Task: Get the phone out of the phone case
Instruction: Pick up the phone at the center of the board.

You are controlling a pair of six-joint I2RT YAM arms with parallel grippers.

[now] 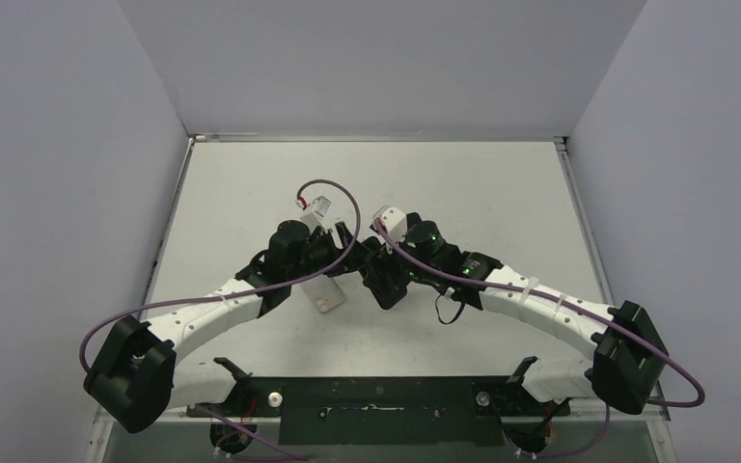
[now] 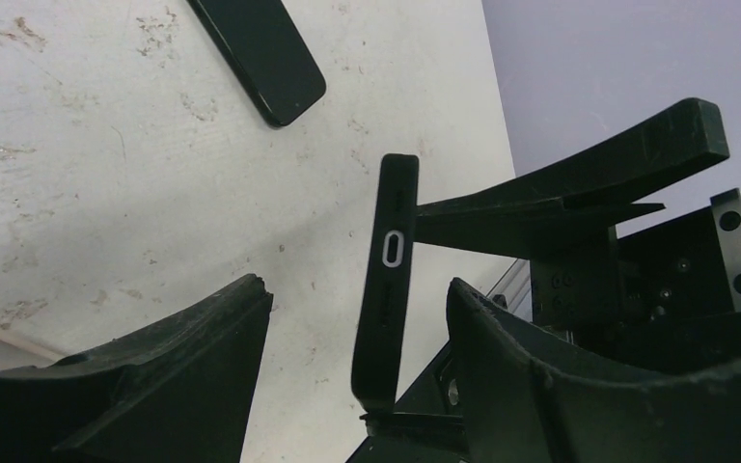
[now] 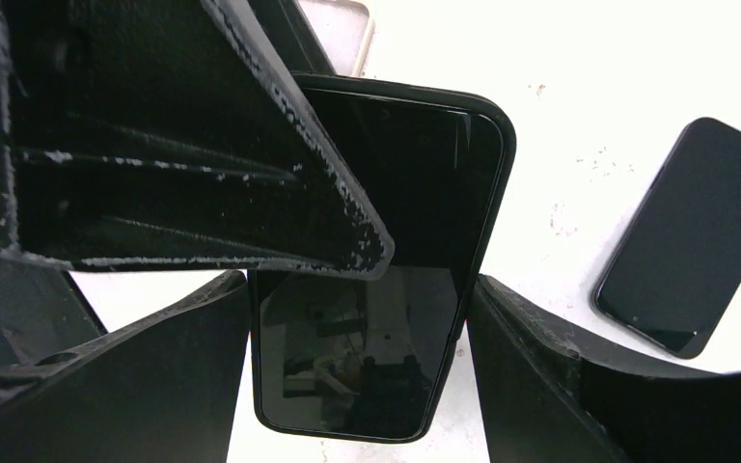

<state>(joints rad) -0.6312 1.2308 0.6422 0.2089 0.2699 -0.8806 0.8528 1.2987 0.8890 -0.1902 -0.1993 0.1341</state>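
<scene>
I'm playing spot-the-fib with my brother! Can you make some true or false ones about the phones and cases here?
1. The black case is between the left fingers. True.
2. The left fingers are squeezing it. False: there is a gap on each side.
3. A phone lies flat on the table. True.
4. The black case lies flat on the table. False: it is upright, seen edge-on from the left wrist.
5. A clear case lies on the table. True.
</scene>
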